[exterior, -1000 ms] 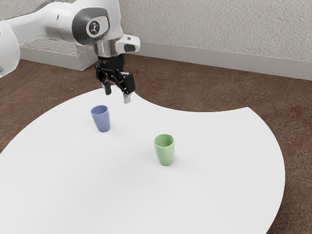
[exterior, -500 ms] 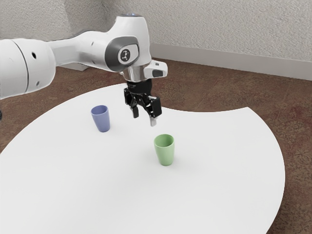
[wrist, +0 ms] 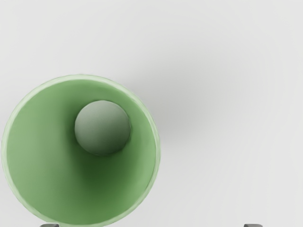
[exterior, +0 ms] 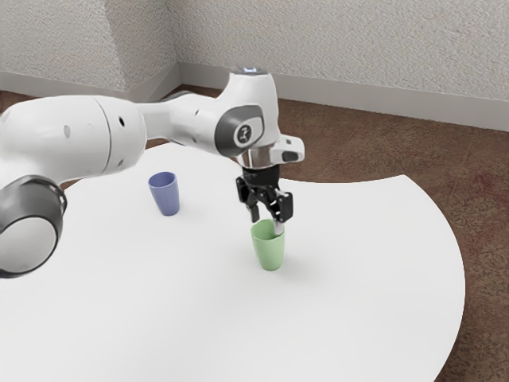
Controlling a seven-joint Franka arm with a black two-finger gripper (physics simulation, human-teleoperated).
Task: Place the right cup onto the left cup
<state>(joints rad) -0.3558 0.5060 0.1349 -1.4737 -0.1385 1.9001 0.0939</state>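
Note:
The gripper (exterior: pixel 267 222) is open at the rim of the green cup (exterior: pixel 270 248), its fingertips overlapping the cup's mouth in the exterior view. That cup stands upright on the white table. Seen from the hand, the green cup (wrist: pixel 42 151) shows its inside and round bottom, off to one side of the middle between the fingertips of the gripper (wrist: pixel 151 225), nearer to one of them. A blue cup (exterior: pixel 165 194) stands upright on the table, toward the exterior view's left. Nothing is held.
The white table (exterior: pixel 358 302) has a curved edge, with an inward curve behind the gripper. The arm reaches in from the exterior view's left, its forearm passing near the blue cup in that view. Brown floor (exterior: pixel 477 167) lies beyond the table.
The open gripper has travelled toward the exterior view's right and come down, from near the blue cup to the green cup's rim. Both cups have stayed in place.

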